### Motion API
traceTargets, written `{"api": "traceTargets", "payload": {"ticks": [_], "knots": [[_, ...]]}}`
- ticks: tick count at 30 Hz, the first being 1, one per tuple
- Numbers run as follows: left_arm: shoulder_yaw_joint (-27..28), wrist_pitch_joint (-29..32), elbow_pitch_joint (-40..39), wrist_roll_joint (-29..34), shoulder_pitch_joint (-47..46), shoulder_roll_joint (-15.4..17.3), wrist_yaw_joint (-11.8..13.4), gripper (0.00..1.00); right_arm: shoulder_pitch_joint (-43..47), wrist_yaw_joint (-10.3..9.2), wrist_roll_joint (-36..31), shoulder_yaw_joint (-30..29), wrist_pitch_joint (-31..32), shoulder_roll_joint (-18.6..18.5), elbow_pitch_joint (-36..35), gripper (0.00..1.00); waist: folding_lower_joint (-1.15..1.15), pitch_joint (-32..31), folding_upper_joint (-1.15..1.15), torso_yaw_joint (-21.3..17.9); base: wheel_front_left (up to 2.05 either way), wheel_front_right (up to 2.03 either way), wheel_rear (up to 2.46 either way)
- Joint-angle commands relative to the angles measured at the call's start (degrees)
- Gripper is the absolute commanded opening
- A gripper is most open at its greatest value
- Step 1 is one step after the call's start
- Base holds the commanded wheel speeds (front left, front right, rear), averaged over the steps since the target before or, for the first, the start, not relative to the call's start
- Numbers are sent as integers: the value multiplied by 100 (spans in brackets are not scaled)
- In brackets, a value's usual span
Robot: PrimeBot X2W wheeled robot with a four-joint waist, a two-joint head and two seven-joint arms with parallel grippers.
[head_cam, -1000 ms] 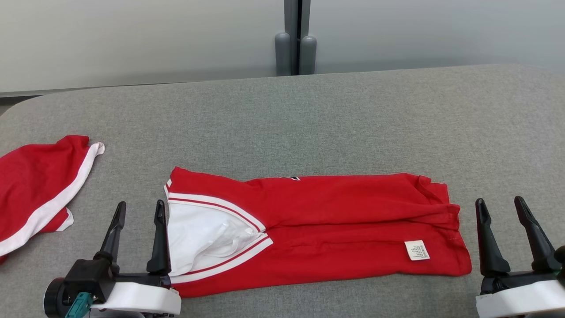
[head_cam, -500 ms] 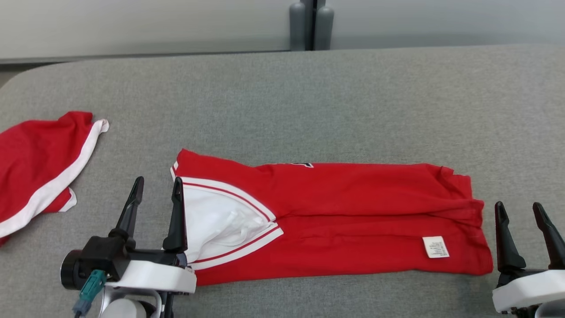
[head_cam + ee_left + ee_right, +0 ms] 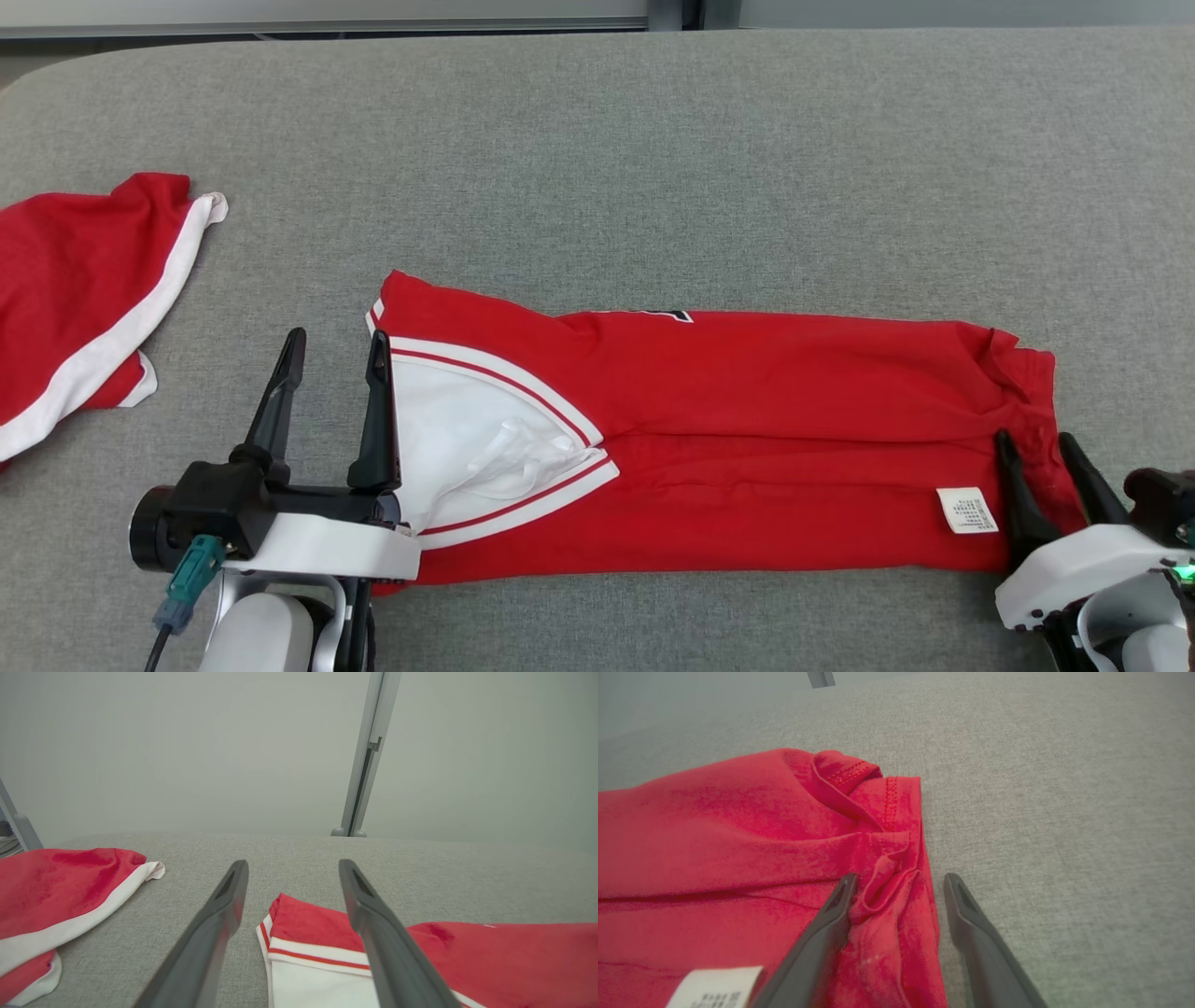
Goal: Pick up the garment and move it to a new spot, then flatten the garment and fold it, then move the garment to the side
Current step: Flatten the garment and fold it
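Observation:
The garment (image 3: 747, 439) is a red jersey with white and red trim, folded into a long strip across the grey surface. Its white-lined neck end (image 3: 322, 956) lies at the left, its hem end (image 3: 887, 826) at the right. My left gripper (image 3: 334, 343) stands open beside the neck end, its right finger along the white trim edge. My right gripper (image 3: 1034, 445) is open over the hem end; its fingers straddle a bunched fold of red cloth (image 3: 889, 891). A white care label (image 3: 967, 511) lies just left of it.
A second red garment with white trim (image 3: 75, 299) lies at the far left edge of the grey padded table (image 3: 653, 140). Beyond the table's far edge are a pale wall and a grey post (image 3: 362, 779). Bare surface lies behind and right of the jersey.
The head camera has tipped downward, shifting the whole scene up. My right gripper has moved left onto the jersey's hem end, from beside it to straddling its edge. My left gripper stays open.

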Motion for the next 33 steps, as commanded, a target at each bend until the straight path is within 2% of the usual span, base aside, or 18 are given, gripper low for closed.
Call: {"api": "traceTargets", "payload": {"ticks": [1, 2, 6, 11, 15, 17, 21, 24, 28, 33], "knots": [[85, -8, -2, 63, -69, -12, -46, 100, 149, 0, -60, 127, 486, 85, 192, 6, 0, 16, 0, -32, 0, 0, 0], [112, -8, -5, 83, -76, -18, -42, 100, 183, -1, -101, 122, 642, 73, 167, 0, 0, 18, 0, -37, 0, 0, 0], [180, -8, -20, 115, -99, -35, -62, 100, 235, -7, -186, 38, 924, 58, -140, 0, 0, 23, 0, -49, 0, 0, 0], [278, -8, -21, 163, -105, -60, -82, 100, 181, -8, -184, -144, 976, 24, -756, 0, 0, 37, 0, -105, 0, 0, 0], [342, -8, -27, 194, -94, -77, -97, 100, 189, -8, -125, -509, 952, -210, -995, 0, 0, 43, 0, -170, 0, 0, 0], [376, -8, -16, 204, -53, -86, -102, 100, 264, -7, -10, -880, 919, -382, -1089, 0, 0, 17, 0, -218, 0, 0, 0], [389, -8, 23, 190, -17, -102, -129, 100, 291, -5, 97, -1147, 915, -613, -1117, 0, 0, -67, 0, -262, 0, 0, 0], [396, -8, 45, 195, 20, -111, -137, 100, 174, -5, 128, -1038, 949, -595, -1482, 0, 0, -163, 0, -307, 0, 0, 0], [367, -8, 108, 192, 87, -117, -150, 100, 64, -4, 142, -538, 1202, -459, -2168, 0, 0, -335, 0, -314, 0, 0, 0], [307, -8, 181, 188, 117, -120, -179, 100, -196, -1, 253, 397, 1521, 18, -2712, 0, 0, -487, 0, -223, 0, 0, 0]]}}
